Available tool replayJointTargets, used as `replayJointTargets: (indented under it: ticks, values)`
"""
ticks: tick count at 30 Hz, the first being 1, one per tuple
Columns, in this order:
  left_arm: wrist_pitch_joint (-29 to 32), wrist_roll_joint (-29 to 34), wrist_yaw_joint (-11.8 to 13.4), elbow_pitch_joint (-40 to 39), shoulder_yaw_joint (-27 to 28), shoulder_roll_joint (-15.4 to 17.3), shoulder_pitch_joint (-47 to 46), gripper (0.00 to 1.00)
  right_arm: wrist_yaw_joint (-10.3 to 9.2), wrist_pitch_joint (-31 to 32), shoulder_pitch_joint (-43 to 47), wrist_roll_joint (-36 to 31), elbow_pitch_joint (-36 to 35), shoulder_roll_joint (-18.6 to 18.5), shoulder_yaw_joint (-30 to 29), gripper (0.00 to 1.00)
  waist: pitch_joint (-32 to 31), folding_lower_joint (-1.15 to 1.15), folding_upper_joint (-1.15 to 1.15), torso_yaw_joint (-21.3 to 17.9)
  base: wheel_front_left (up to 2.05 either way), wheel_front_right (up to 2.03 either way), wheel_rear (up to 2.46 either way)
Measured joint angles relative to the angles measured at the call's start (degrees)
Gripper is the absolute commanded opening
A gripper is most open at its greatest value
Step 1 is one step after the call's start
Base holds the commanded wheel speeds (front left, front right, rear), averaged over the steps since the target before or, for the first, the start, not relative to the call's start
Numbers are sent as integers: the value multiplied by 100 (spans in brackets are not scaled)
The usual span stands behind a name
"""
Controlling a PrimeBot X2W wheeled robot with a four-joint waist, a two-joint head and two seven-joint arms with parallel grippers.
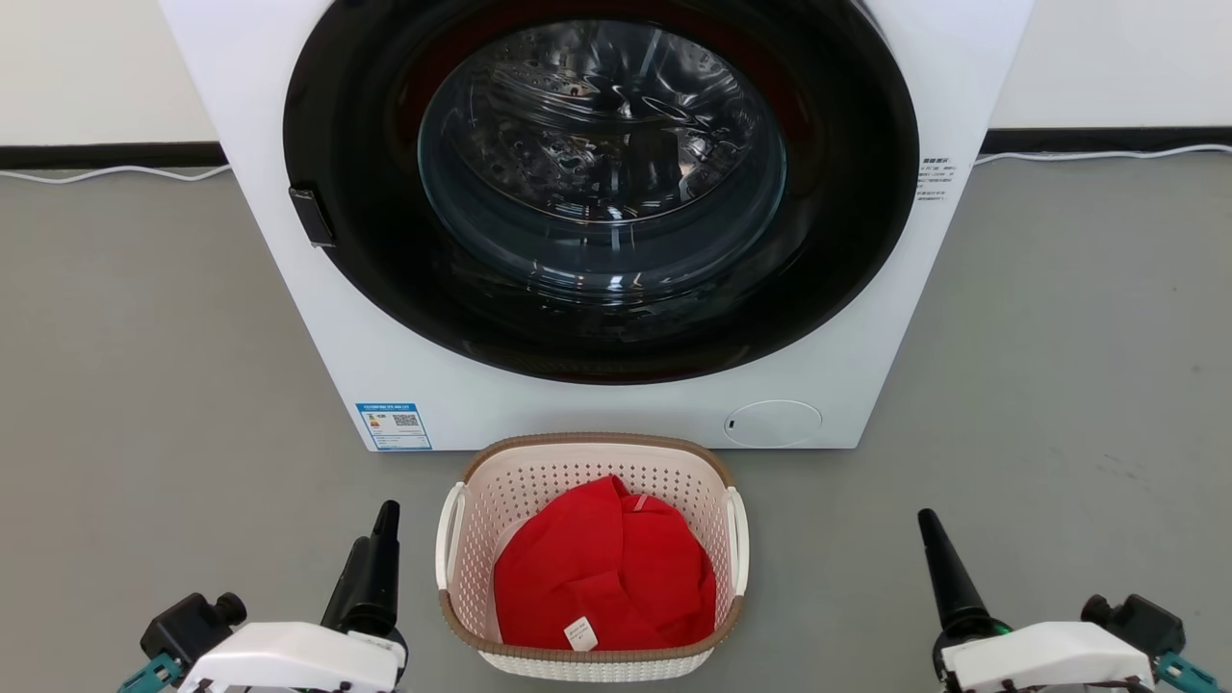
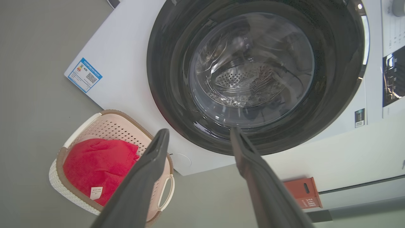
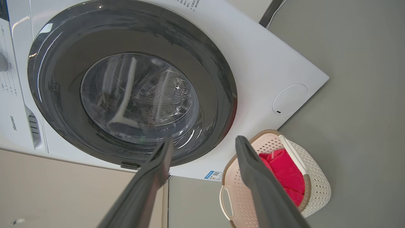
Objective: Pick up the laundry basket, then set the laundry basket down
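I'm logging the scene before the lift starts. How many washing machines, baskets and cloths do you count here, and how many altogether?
Washing machine: 1
Laundry basket: 1
Red cloth, lying in the basket: 1
Total: 3

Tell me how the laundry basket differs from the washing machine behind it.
Size: the laundry basket is small and low; the washing machine towers over it. Look: the basket is cream, perforated, brown-rimmed; the machine is smooth white with a dark round door. State: the basket is open on top and holds a red cloth; the machine's door is shut. Both stand on the grey floor.
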Motion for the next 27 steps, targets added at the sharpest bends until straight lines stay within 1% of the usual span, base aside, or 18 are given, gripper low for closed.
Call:
replayJointTargets:
  ticks: [12,18,27]
  values:
    - [-211,1168,311,-18,-247,19,9,100,4,-186,-15,-1010,-53,-9,247,100,52,0,0,8,0,0,0]
    - [-298,1616,508,-26,-379,33,28,100,4,-278,-79,-1446,-51,-15,314,100,68,0,0,17,0,0,0]
    - [-452,2278,736,-63,-553,78,122,100,5,-428,-120,-2037,-62,-24,472,100,96,0,0,29,0,0,0]
